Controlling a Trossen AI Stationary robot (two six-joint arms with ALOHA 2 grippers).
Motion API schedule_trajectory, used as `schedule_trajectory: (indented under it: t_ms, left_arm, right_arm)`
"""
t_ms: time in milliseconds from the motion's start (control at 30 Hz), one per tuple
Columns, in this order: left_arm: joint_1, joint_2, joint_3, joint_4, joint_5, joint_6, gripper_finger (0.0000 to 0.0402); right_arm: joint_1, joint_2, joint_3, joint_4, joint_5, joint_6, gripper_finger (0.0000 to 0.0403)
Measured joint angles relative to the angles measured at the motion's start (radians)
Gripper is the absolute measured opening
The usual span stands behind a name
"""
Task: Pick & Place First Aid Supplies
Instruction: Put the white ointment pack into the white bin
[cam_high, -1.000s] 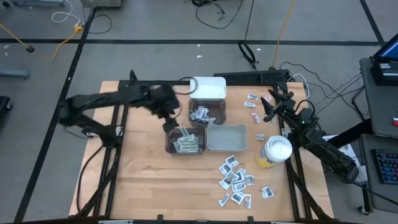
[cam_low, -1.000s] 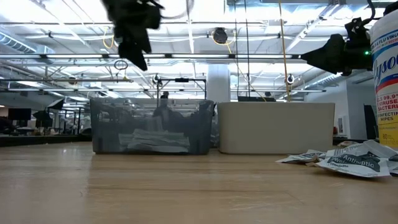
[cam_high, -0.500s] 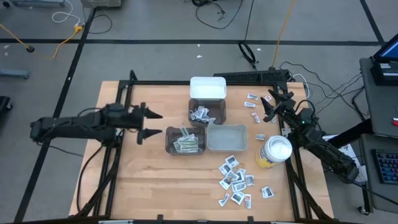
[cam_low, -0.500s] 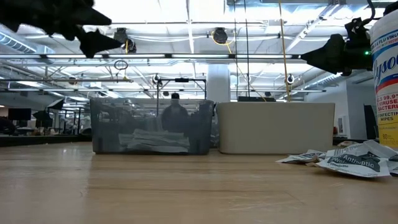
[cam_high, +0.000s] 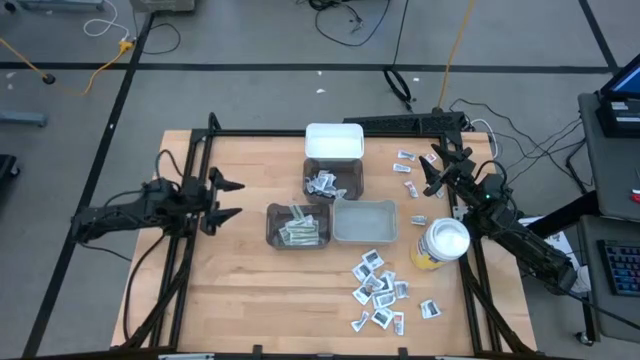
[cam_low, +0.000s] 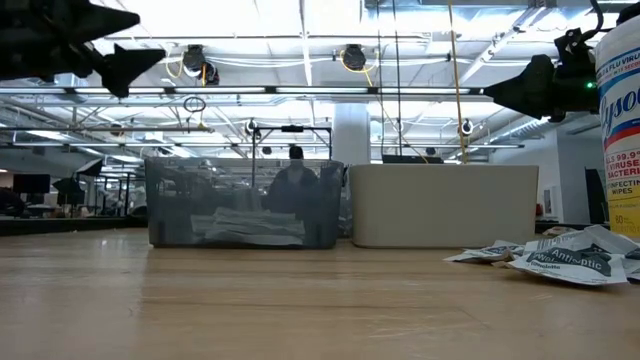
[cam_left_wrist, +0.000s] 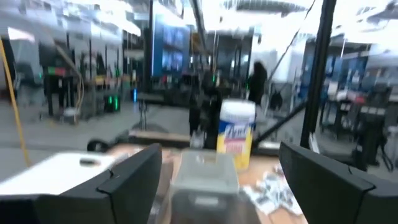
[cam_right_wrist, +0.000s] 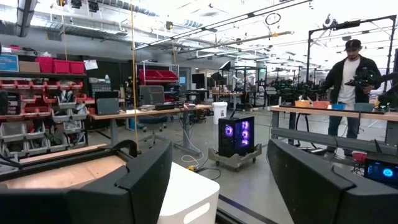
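Observation:
A loose pile of small white packets (cam_high: 378, 290) lies flat on the table near its right front; more packets (cam_high: 406, 172) lie toward the far right. In the low view some packets (cam_low: 560, 257) show at right. Narrow strip wrappers (cam_high: 298, 229) fill the grey bin (cam_high: 297, 224), and small sachets (cam_high: 322, 183) sit in the dark bin (cam_high: 331, 178). My left gripper (cam_high: 230, 200) is open and empty above the table's left part, pointing toward the bins. My right gripper (cam_high: 434, 170) is open and empty at the far right edge.
A clear empty bin (cam_high: 364, 221) stands right of the grey one, and a white bin (cam_high: 334, 141) behind the dark one. A yellow canister with white lid (cam_high: 441, 245) stands near the right edge. Bare wood lies at the left and near side of the table.
My left gripper has pulled back from above the grey bin toward the table's left edge, swinging level with its fingers pointing right and staying open. The packets and bins have kept their places.

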Motion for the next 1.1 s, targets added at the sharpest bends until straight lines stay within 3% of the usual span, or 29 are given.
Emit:
schedule_trajectory:
  t_ms: [400,700,1100]
  left_arm:
    - [0.000,-0.039,-0.087,0.025,0.023,-0.064,0.0327]
    - [0.000,-0.039,-0.084,-0.104,0.062,-0.078,0.0322]
    - [0.000,0.026,-0.082,-0.102,0.057,-0.136,0.0327]
  right_arm:
    - [0.000,0.000,0.000,0.000,0.000,0.000,0.0263]
    - [0.000,0.000,0.000,0.000,0.000,0.000,0.0263]
    - [0.000,0.000,0.000,0.000,0.000,0.000,0.0263]
